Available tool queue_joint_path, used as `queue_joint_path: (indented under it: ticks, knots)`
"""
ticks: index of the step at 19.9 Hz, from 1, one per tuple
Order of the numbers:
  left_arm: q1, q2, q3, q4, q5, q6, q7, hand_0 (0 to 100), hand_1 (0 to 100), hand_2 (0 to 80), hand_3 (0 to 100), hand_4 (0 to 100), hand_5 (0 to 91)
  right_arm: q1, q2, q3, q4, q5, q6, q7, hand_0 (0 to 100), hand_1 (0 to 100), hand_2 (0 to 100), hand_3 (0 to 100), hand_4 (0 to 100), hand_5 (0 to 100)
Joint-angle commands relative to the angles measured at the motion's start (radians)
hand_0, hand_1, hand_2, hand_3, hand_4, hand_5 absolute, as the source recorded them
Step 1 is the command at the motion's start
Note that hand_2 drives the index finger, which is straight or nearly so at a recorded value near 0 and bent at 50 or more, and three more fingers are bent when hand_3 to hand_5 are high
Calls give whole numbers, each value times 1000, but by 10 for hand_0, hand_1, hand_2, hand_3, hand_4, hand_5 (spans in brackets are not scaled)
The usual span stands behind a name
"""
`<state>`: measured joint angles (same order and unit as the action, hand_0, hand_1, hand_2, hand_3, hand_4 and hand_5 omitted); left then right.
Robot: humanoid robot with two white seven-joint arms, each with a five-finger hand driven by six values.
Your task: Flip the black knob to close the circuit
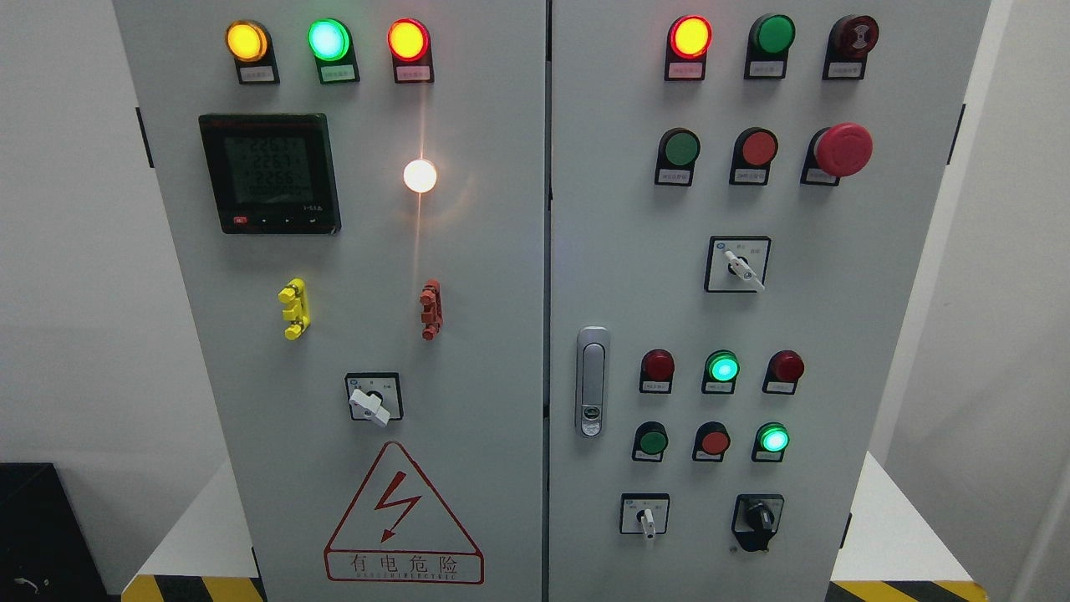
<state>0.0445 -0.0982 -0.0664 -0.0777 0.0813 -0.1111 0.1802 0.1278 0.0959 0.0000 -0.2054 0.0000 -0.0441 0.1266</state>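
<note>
A: Logging the frame. Are the robot hands showing?

B: Neither hand nor arm is showing in the head view, so I cannot tell how open they are or whether they are holding anything.

A: Nearest items, low in the view?

B: A yellow-and-black hazard stripe (192, 588) is running along the floor at the left of the grey metal electrical cabinet (501, 276). Low on the cabinet's right door, the black rotary knob (759, 518) is sitting at the far right of the bottom row, just right of a small white-handled selector switch (645, 518). Its pointer seems to be standing roughly upright.

A: Left door?

B: A red triangular lightning warning label (404, 518) is sitting low, with a white lever selector switch (373, 400) above it.

A: Higher up?

B: A silver door latch handle (593, 380) is sitting by the seam. The black digital meter display (270, 174) is glowing at upper left, a red mushroom emergency stop button (843, 150) is standing out at upper right.
</note>
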Motion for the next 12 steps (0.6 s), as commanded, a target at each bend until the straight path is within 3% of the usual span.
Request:
queue_joint_path:
  ticks: [1,8,12]
  knots:
    - [0,0,0,-1,0,-1,-5,120,556,0,0,0,0,0,1,-11,9,11,0,2,0,0,0,0,0,0]
    - [0,0,0,-1,0,-1,-5,120,556,0,0,0,0,0,-4,-9,6,12,-2,5,0,0,0,0,0,0]
    - [0,0,0,-1,0,-1,-5,120,556,0,0,0,0,-2,-4,-8,-5,14,-2,45,0,0,0,0,0,0]
